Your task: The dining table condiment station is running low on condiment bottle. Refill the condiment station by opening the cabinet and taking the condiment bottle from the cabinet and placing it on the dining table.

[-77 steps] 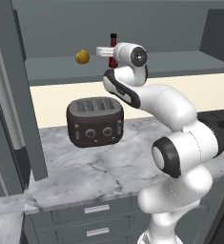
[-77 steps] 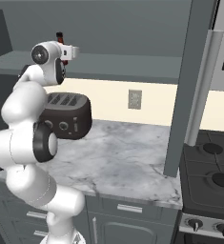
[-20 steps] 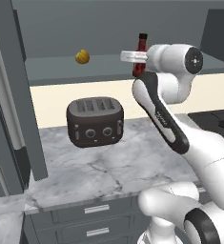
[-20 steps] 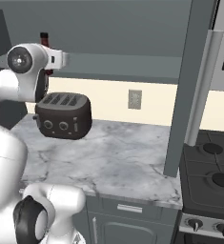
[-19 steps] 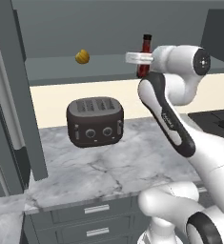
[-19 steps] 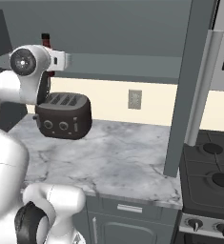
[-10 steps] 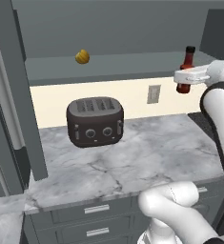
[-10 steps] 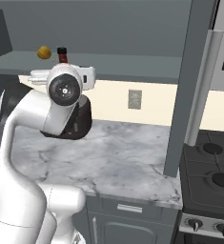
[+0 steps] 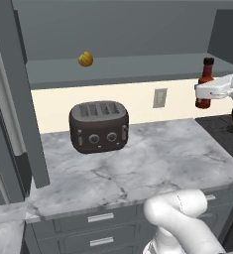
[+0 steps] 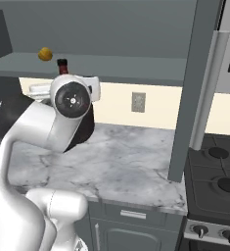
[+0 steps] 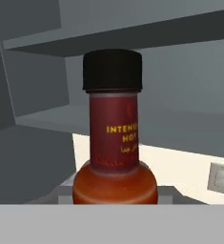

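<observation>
**Pincer clamped on bottle, up in the air right of the toaster**

Pincer [image 9: 204, 92] is closed on the condiment bottle [image 9: 204, 83], gripping it around the lower body. Bottle upright, black cap on top, red neck and body visible above and below the white hand. It hangs clear of the marble counter [image 9: 152, 163], off toward the counter's right end, well apart from the toaster [image 9: 98, 126].

Hand view: bottle [image 11: 115, 147] sits dead centre, close up, label text partly readable ("HOT"). Fingertips hidden behind its body.

Right base view: bottle cap [image 10: 62, 64] just pokes up behind the arm's wrist.

Cabinet [image 9: 138, 69] stands open, door [image 9: 14, 99] swung out at left. Round yellow-orange item [image 9: 86, 59] rests on the shelf, above the toaster. Wall outlet [image 9: 160, 97] is left of the bottle.
</observation>
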